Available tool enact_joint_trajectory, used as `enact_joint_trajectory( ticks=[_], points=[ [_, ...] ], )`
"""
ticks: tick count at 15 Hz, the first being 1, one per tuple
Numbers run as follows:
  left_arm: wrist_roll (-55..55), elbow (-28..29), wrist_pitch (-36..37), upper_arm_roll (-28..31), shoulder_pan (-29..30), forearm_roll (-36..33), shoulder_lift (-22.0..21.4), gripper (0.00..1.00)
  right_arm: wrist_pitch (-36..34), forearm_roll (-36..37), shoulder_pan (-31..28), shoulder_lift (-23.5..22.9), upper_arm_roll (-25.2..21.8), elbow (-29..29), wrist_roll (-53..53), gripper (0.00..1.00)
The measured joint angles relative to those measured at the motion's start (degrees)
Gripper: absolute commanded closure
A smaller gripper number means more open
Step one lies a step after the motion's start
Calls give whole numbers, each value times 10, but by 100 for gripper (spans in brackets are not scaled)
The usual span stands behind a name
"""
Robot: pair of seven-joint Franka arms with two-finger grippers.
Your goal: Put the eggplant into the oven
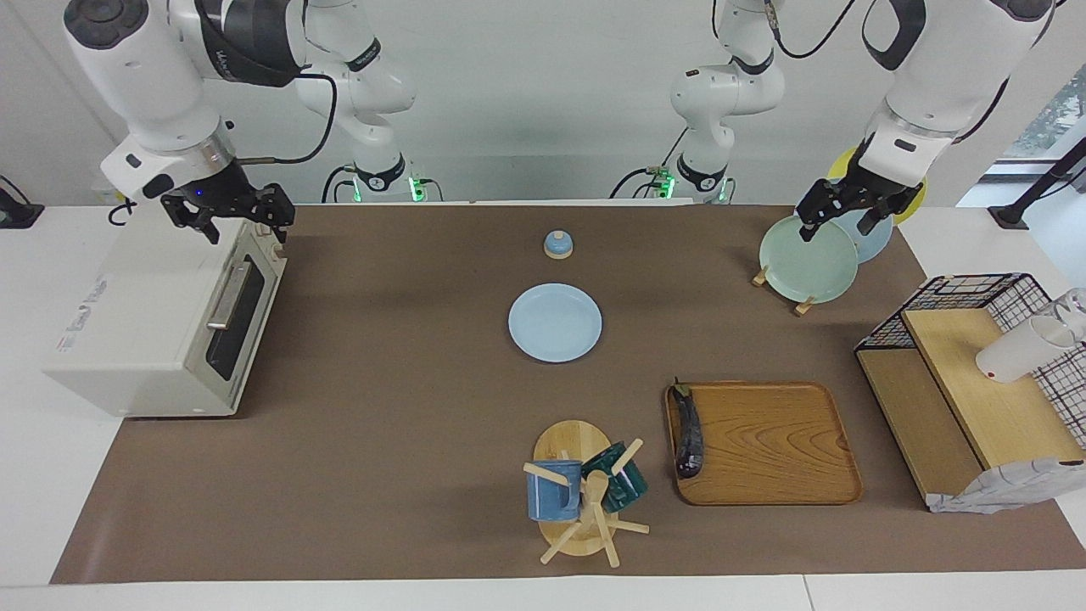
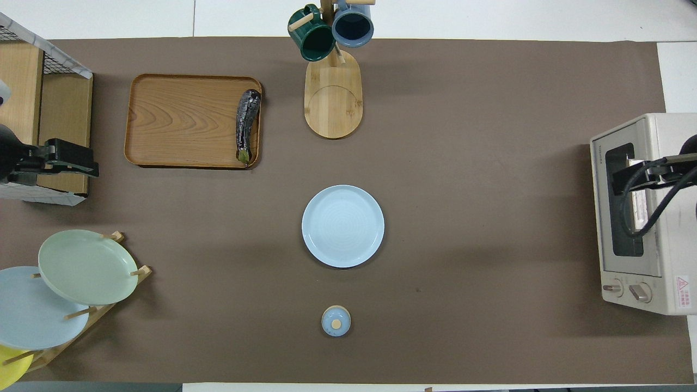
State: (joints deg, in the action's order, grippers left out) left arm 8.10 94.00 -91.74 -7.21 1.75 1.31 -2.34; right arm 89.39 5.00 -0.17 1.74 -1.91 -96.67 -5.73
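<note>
Brown mat (image 1: 407, 424) covers the white table. The eggplant (image 1: 688, 431) lies in the wooden tray (image 1: 768, 445), along the edge nearest the mug tree. Facing view alone shows arm bodies and wall: left gripper (image 1: 840, 216), fingers apart, over green plate (image 1: 806, 259); right gripper (image 1: 242, 222), fingers apart, over oven (image 1: 161, 327). Overhead shows oven knobs (image 2: 626, 290).

Robotics lab, set dressed as a mock kitchen. Two white arms bolted at one long white table (image 1: 25, 509), cables trailing, green status lights at their bases, bare pale wall past them. Brown paper sheet (image 1: 390, 441) taped over the tabletop as a work surface. Props are household: toaster oven (image 1: 136, 339), plate rack (image 2: 81, 316), mug tree (image 1: 585, 501), wooden tray (image 1: 772, 441). No sink, no counters.
</note>
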Motion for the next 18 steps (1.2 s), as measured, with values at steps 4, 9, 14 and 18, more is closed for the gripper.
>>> enact_joint_trajectory(
  ticks=[4,9,14,18],
  points=[
    [0,13,-61,-8,-16,2,9,0,27,0,2,0,2,-7,0,100],
    [7,17,-155,-10,-75,35,111,0,59,-23,-4,0,0,-21,0,100],
    [-1,-47,-222,-10,-90,34,257,0,85,-22,-55,-1,-6,-61,56,100],
    [-7,-104,-257,-11,-109,32,348,0,106,-8,-64,-7,-7,-96,74,100]
  ],
)
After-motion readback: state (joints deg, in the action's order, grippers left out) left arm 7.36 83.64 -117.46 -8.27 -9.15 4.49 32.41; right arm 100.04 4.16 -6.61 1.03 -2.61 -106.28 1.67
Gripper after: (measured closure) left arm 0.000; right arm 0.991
